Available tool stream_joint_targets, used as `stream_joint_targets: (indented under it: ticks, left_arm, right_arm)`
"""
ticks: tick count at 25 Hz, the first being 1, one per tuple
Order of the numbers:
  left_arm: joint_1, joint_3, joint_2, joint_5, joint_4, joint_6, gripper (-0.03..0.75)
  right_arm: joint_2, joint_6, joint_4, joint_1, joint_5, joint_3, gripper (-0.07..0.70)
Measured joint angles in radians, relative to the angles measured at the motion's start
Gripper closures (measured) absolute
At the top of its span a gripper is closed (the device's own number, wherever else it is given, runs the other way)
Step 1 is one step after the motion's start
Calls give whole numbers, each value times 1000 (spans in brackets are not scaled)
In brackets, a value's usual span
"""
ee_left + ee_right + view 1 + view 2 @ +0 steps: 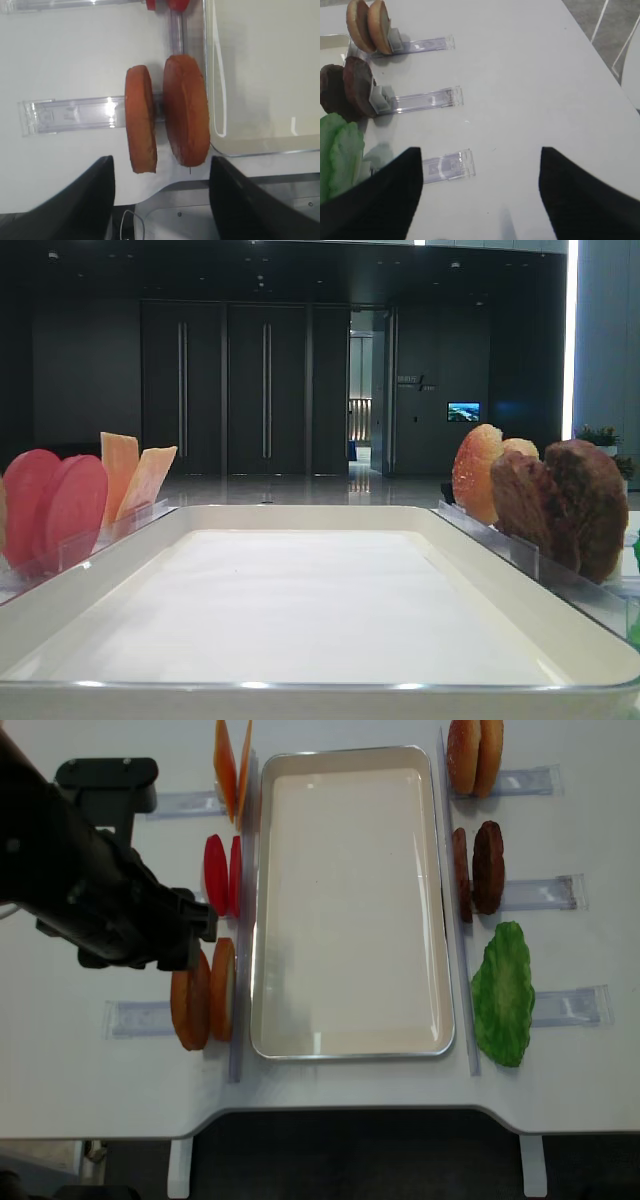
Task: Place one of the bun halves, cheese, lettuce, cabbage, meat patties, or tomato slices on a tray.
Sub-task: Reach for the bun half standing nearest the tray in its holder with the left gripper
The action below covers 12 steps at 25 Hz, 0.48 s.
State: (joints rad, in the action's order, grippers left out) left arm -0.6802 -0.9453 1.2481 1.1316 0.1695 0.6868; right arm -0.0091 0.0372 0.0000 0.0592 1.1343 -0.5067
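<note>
The white tray (350,900) lies bare in the middle of the table. Left of it two bun halves (200,1000) stand on edge, with tomato slices (222,875) and cheese (232,765) farther back. My left gripper (162,200) hangs open just before these bun halves (141,120), touching neither. Its dark arm (100,890) covers their far side. Right of the tray stand two more bun halves (475,755), meat patties (478,868) and lettuce (503,992). My right gripper (480,200) is open over bare table beside the lettuce (337,150). Cabbage is out of view.
Clear plastic holder strips (540,892) stick out sideways from each food pair, one (445,167) just ahead of my right gripper. The table's front edge (320,1115) runs close in front of the tray. White chair legs (605,20) stand off the table's right side.
</note>
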Motion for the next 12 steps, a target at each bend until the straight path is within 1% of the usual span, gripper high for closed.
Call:
stream_joint_targets:
  ticks: [7, 9, 12]
  left_arm:
    - [-7, 0, 67, -73, -4, 26, 261]
    - [-23, 0, 87, -86, -4, 34, 261]
    - [-48, 0, 120, -120, -4, 55, 261]
  right_arm:
    - [0, 0, 0, 0, 0, 0, 160]
    - [0, 0, 0, 0, 0, 0, 160]
    - [0, 0, 0, 0, 0, 0, 160]
